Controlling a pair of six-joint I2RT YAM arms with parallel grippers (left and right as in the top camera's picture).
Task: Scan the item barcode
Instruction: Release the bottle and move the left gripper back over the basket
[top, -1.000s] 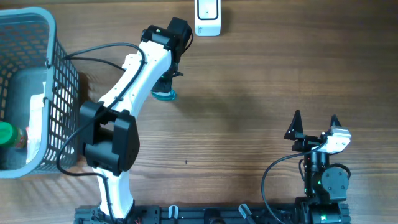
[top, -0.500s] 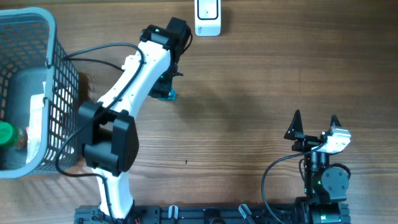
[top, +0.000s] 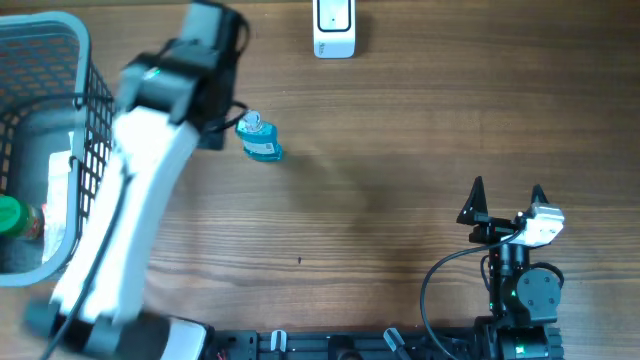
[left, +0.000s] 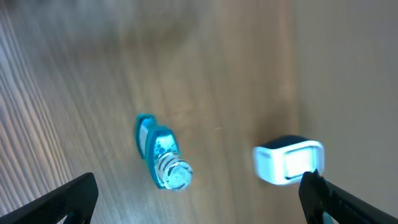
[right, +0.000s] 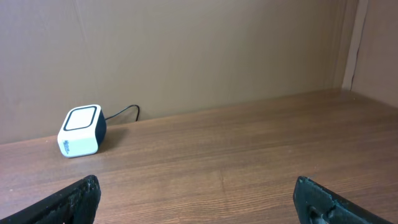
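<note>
While gaping wide and empty, frame with the left jaws only the blue bottle (left: 160, 152), standing upright on the table (top: 400, 150) at 7 o'clock of the white scanner (top: 334, 28); right jaws equally wide, idle at 4 o'clock. Seems the bottle has just been released, scan not yet done. Next: leave the bottle standing and move the left jaws toward the basket at left.
</note>
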